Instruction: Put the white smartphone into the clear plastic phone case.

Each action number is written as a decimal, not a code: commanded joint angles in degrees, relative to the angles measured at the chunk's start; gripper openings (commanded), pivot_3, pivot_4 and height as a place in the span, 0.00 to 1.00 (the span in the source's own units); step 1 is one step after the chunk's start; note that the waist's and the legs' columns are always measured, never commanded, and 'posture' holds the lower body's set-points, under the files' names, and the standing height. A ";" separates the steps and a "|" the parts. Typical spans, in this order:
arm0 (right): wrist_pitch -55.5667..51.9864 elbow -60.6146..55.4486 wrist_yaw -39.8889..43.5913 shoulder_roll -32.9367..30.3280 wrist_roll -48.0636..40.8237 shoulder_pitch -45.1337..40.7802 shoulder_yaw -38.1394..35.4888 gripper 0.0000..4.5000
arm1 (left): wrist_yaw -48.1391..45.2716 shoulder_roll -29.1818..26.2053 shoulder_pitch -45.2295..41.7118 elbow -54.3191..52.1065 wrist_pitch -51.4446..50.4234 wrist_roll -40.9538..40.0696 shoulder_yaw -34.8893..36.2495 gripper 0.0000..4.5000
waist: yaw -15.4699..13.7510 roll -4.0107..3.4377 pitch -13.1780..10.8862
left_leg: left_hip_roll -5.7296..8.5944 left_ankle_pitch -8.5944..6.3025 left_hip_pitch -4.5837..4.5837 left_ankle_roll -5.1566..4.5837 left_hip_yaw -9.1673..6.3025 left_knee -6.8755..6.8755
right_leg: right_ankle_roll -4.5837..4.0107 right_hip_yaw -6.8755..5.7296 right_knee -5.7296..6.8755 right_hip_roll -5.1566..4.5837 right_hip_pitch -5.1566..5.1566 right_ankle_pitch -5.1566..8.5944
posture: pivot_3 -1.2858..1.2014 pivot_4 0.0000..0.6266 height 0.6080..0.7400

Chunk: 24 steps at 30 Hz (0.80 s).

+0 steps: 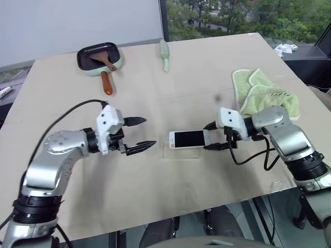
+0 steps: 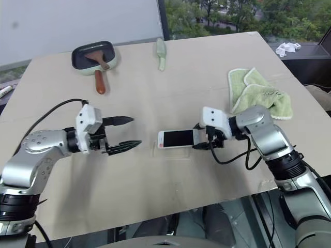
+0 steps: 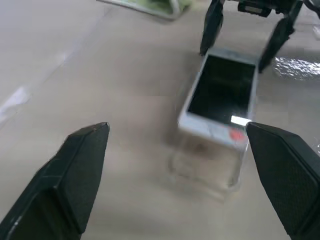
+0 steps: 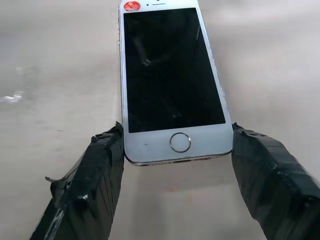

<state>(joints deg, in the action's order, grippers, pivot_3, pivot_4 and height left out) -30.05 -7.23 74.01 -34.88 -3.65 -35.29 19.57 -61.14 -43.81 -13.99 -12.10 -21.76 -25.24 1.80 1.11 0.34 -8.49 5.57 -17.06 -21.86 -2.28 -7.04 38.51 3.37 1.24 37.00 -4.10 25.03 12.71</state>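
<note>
My right gripper (image 1: 208, 137) is shut on the white smartphone (image 1: 189, 138), its fingers (image 4: 100, 165) pressing the two long edges at the home-button end. The phone lies about level, dark screen up, a red sticker on its far end. It hangs just over the clear plastic phone case (image 3: 205, 170), a faint glossy outline (image 1: 181, 152) on the table under it. My left gripper (image 1: 149, 132) is open, with nothing between its fingers. It points at the phone's free end from a short way to the left.
A pale green pan (image 1: 99, 58) with a wooden spatula sits at the back left. A pale green utensil (image 1: 164, 54) lies at the back middle. A green towel (image 1: 264, 93) is crumpled behind my right arm. The table's front edge (image 1: 155, 222) runs close below both arms.
</note>
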 commanded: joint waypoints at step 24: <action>-5.17 -2.51 -3.47 -2.51 0.28 -0.42 4.07 0.63 | -8.29 7.38 -8.64 14.14 13.01 10.99 -13.87 0.01 | -0.30 0.04 0.01 | 0.01 0.00 -0.04 0.00 -0.03 0.09 | 0.00 -0.05 0.05 -0.01 0.01 0.00 | 0.52 0.24 1.00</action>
<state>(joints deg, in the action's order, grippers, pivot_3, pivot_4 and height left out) -34.86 -7.49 70.37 -36.75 -2.86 -35.25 23.77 -69.00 -36.48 -22.07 1.53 -10.35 -15.21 -11.68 0.82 0.38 -8.48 5.59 -17.06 -21.90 -2.28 -7.07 38.61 3.37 1.19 37.06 -4.10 25.04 12.70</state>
